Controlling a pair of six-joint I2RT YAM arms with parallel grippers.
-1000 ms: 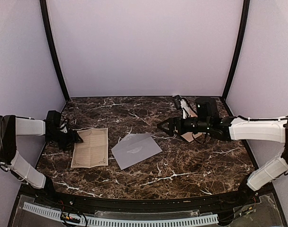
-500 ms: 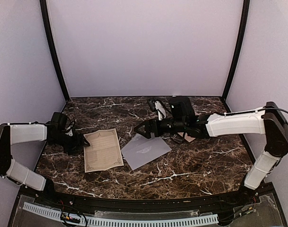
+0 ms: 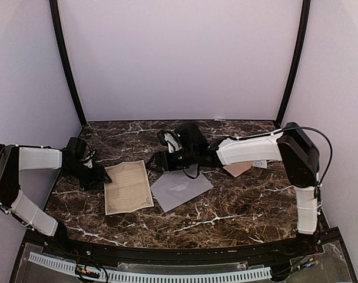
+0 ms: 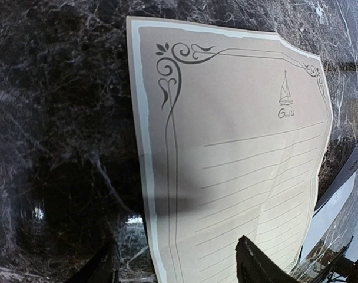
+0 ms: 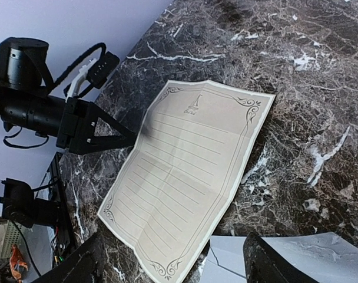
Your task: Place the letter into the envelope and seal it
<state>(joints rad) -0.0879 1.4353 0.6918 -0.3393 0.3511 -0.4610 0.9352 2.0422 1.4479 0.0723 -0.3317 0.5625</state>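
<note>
From above, the cream lined paper letter [image 3: 128, 187] lies flat just beside the grey-lavender rectangular paper envelope [image 3: 181, 187]; insertion has not begun.

Left wrist: the left gripper [image 4: 178, 254] is spread at the letter's edge, which likely needs pinching next.

Right wrist: the right gripper [image 5: 170, 250] hangs spread near both papers.

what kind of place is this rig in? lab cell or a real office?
Likely a lab test booth: plain lavender walls box in a dark marble table, a left arm and right arm work over it, and a letter and envelope lie there as props.
</note>
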